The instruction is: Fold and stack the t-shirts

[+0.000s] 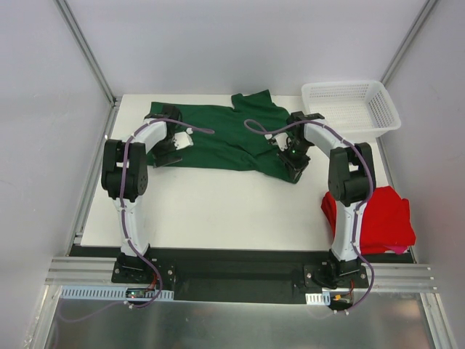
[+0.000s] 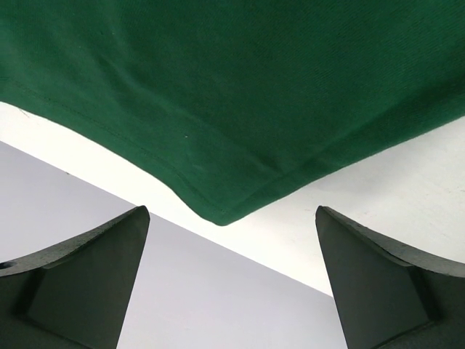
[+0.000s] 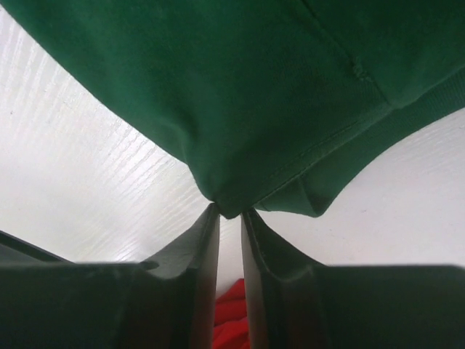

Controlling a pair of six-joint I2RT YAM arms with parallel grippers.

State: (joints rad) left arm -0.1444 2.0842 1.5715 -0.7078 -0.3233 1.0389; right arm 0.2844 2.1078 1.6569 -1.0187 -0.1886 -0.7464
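White tabletop (image 1: 218,211) spreads under both my arms. My left gripper (image 2: 231,214) stands wide and empty, with the dark green t-shirt (image 2: 232,87) presenting its hem corner just ahead, between the fingers. Closing short would catch only table. My right gripper (image 3: 230,211) is narrowed to a slit, pinching just the tip of another corner, and so thin a bite could slip when lifted. How many layers it holds is hidden. To the right of that gripper, the red t-shirt (image 1: 381,218) is partly covered by my right arm.
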